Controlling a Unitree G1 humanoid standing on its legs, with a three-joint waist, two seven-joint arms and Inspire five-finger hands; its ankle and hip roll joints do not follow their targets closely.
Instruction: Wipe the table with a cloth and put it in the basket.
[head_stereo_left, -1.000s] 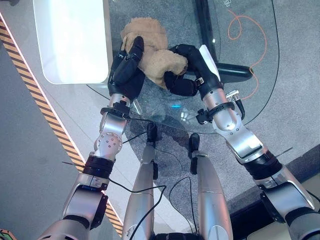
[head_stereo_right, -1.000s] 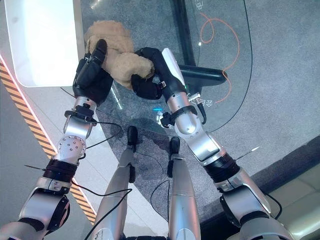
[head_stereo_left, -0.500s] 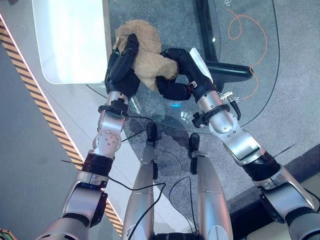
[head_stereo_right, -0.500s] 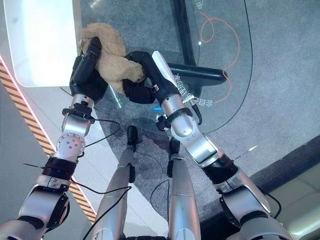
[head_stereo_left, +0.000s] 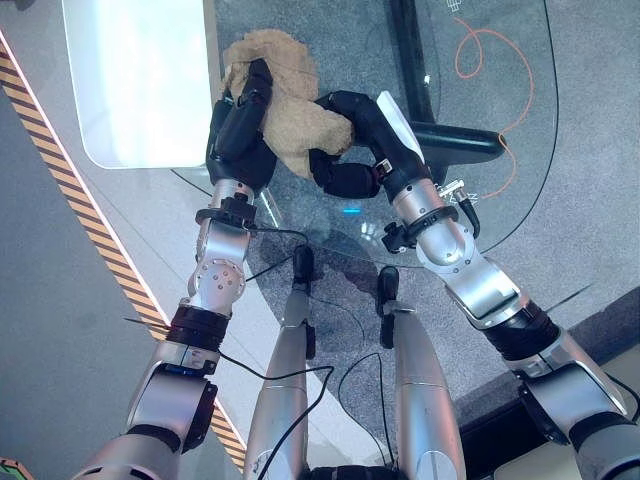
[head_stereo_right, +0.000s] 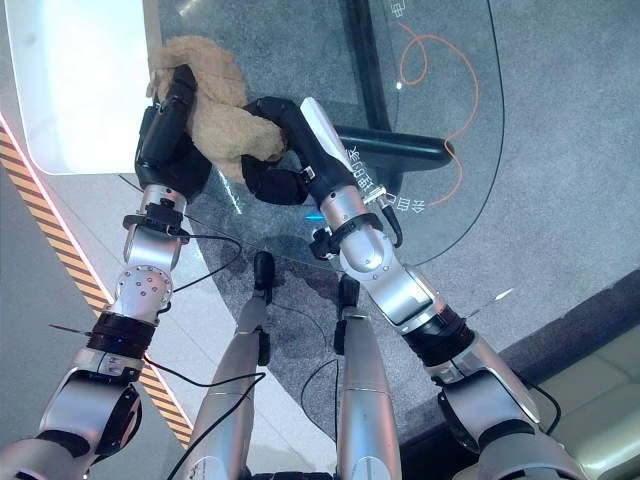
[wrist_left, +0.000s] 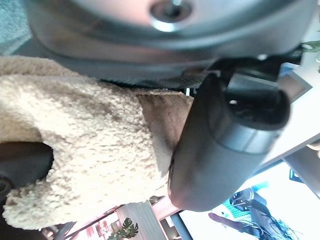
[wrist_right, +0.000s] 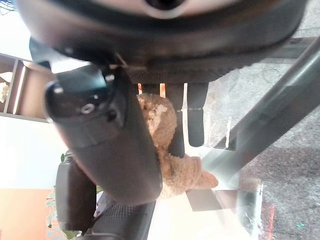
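Cloth (head_stereo_left: 290, 110) bunched in the air above glass tabletop (head_stereo_left: 500, 150), between both hands. Left hand (head_stereo_left: 240, 130) fingers curled over its left side; right hand (head_stereo_left: 355, 140) fingers clenched on its right end. Risk: opposing pulls could tug cloth from one grasp; bunched cloth wipes little surface.
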